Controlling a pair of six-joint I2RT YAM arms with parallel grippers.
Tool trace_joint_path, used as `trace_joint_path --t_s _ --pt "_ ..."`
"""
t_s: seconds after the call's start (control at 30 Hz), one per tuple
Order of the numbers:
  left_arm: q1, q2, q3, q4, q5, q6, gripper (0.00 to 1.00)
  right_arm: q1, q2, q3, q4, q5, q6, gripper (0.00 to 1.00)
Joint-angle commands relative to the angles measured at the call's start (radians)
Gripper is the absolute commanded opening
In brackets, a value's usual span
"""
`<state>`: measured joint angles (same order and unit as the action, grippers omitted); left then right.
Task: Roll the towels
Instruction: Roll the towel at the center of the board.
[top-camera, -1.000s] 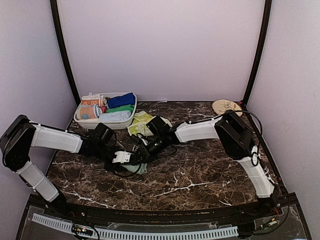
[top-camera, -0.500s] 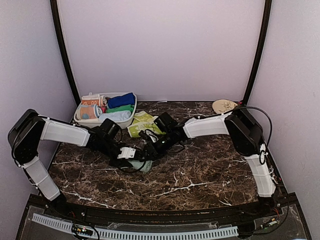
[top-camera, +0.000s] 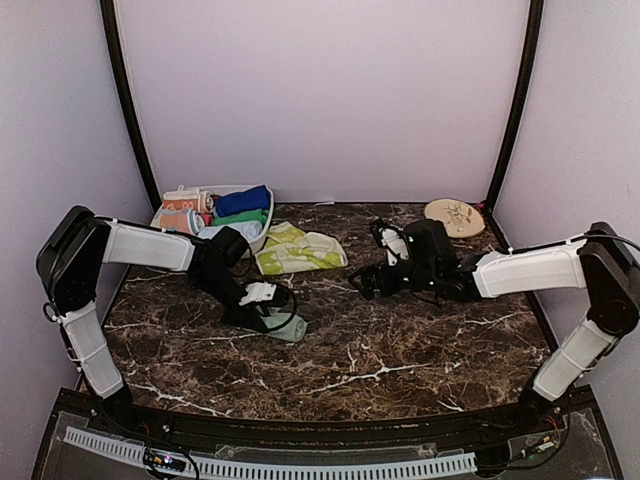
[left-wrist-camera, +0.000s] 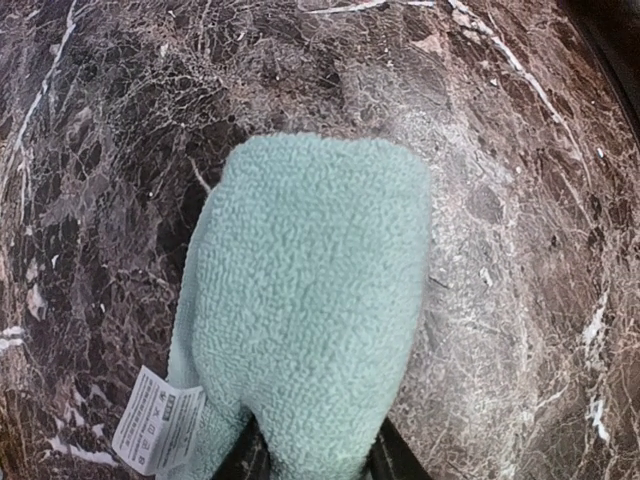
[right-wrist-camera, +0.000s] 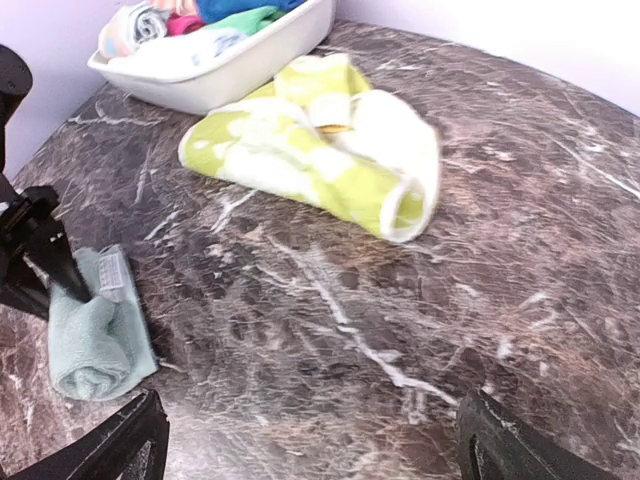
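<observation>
Tightly, left hand (left-wrist-camera: 316, 462) grips mint towel (left-wrist-camera: 310, 300); right hand (right-wrist-camera: 320, 445) wide open.

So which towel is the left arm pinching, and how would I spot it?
On the dark marble table, left of its middle, the left gripper pinches the mint towel, a small bundle with a white label. It is plain pale green, unlike the yellow-green patterned towel lying loose behind it by the white tub.

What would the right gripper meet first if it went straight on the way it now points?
Probably the yellow-green patterned cloth towel; the right gripper faces it across the dark marble tabletop; depth unclear.
</observation>
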<state>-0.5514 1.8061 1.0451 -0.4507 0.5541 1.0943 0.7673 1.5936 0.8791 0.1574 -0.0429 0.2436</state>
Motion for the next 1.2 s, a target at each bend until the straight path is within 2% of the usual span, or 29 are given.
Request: trace_joint_path --t_s 0.0,0.07,0.23,0.33,0.53,0.77,0.87,0.97,1.17 --pt "-0.004 0.123 -0.006 -0.298 0.016 -0.036 0.28 0.095 -0.052 -0.086 0.203 0.061 -0.195 1.0" --pt "-0.002 0.143 0.016 -0.323 0.018 -0.037 0.28 0.243 -0.042 -0.089 0.185 0.203 -0.458 1.0" --pt "0.007 0.177 0.059 -0.374 0.043 -0.036 0.28 0.519 0.087 -0.025 0.16 0.399 -0.815 0.93" --pt "0.013 0.197 0.078 -0.4 0.054 -0.03 0.3 0.576 0.179 0.03 0.194 0.472 -0.93 0.87" --pt "0.02 0.226 0.102 -0.435 0.051 -0.023 0.32 0.574 0.339 0.144 0.265 0.49 -1.084 0.79" --pt "0.023 0.238 0.117 -0.444 0.057 -0.018 0.33 0.528 0.466 0.283 0.193 0.477 -1.096 0.72" --pt "0.029 0.237 0.116 -0.444 0.06 -0.016 0.36 0.501 0.494 0.335 0.095 0.443 -1.012 0.58" --pt "0.057 0.222 0.114 -0.45 0.085 -0.008 0.39 0.479 0.519 0.366 -0.03 0.407 -0.923 0.49" --pt "0.123 0.149 0.071 -0.441 0.151 0.017 0.44 0.459 0.575 0.416 -0.201 0.356 -0.797 0.46"
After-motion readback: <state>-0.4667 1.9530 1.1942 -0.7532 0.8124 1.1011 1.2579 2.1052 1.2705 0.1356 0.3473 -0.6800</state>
